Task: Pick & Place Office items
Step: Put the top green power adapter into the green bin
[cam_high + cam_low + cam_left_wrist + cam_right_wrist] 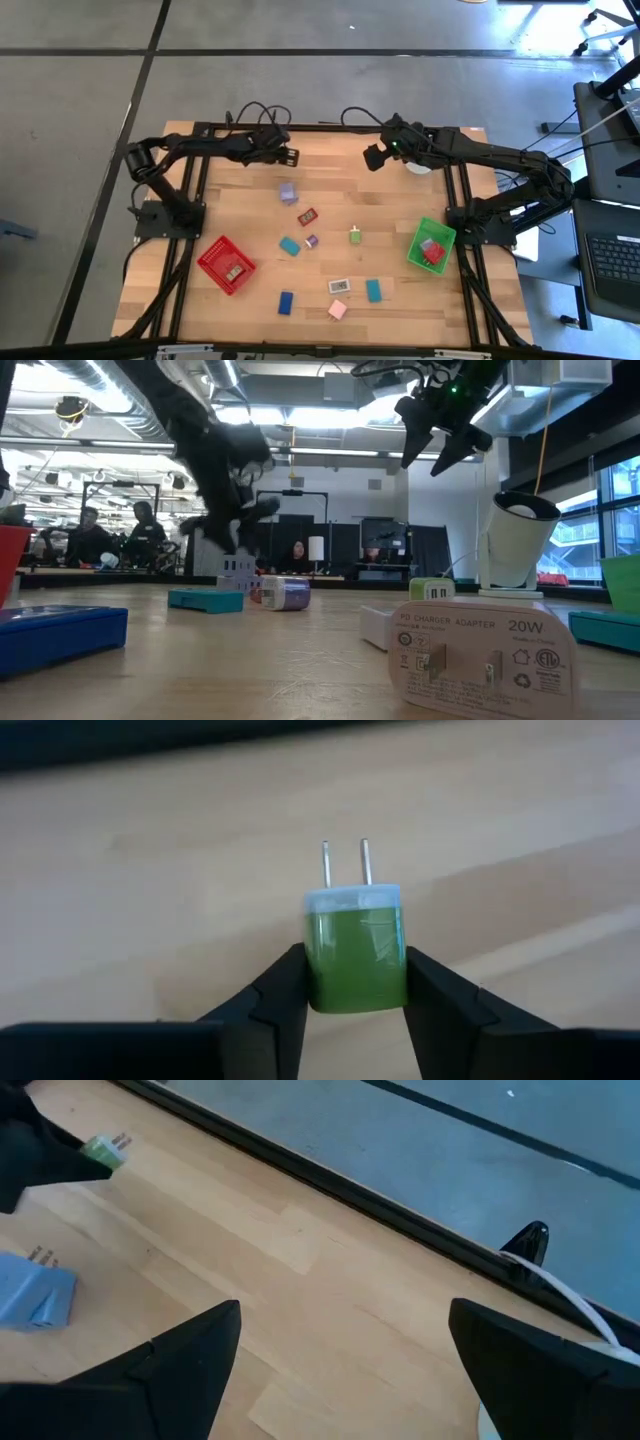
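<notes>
High view: the left gripper (291, 156) hangs over the table's far edge, the right gripper (372, 157) opposite; red basket (226, 264) and green basket (431, 245) lie nearer. Low view: both arms raised. Left wrist view: fingers (270, 1010) clenched on a green plug adapter (356, 948), prongs outward. Right wrist view: fingers spread, empty. Carry step; next, probably meet the right gripper and hand the plug over.

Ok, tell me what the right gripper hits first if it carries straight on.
Probably the bare wooden tabletop: the right gripper is open, and nothing lies on the wood ahead, though depth is unclear.
</notes>
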Controlling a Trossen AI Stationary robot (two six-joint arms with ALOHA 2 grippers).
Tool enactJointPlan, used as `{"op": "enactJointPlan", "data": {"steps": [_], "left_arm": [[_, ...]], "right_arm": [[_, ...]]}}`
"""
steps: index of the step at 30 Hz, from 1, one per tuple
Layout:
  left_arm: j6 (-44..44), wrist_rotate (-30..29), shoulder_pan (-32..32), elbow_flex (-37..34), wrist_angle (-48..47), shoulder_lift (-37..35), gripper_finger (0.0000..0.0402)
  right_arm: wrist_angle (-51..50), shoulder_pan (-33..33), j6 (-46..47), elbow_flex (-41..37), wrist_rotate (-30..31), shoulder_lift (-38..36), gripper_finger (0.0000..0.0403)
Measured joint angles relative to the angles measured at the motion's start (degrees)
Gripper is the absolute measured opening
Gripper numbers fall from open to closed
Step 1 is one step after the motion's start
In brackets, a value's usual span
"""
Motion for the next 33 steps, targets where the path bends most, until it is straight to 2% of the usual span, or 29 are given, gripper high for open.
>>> {"op": "enactJointPlan", "data": {"steps": [7,13,16,21,26,28,33], "left_arm": [[12.3,-0.8,-3.9,2.2,7.3,-6.9,0.0132],[26.9,-1.5,-8.7,2.2,13.6,-11.9,0.0133],[33.9,-4.9,-11.2,2.2,15.5,-13.3,0.0133],[42.0,-11.3,-14.5,2.2,18.4,-13.5,0.0134],[46.1,-13.1,-16.7,2.2,21.7,-12.9,0.0134],[46.3,-13.6,-17.5,2.2,23.2,-12.9,0.0134],[46.3,-14.5,-18.5,2.2,25.0,-12.9,0.0134]], "right_arm": [[2.9,0.0,4.5,0.0,-3.1,0.0,0.0362],[14.1,0.0,5.9,0.0,-10.2,0.0,0.0362],[20.1,0.0,6.6,0.0,-12.3,0.0,0.0362],[27.0,0.0,12.2,0.0,-12.4,0.2,0.0362],[29.9,0.0,14.0,0.1,-13.9,1.9,0.0362],[30.1,0.0,15.2,0.0,-15.9,3.1,0.0362],[38.1,0.0,15.5,0.0,-23.3,7.2,0.0362]]}}
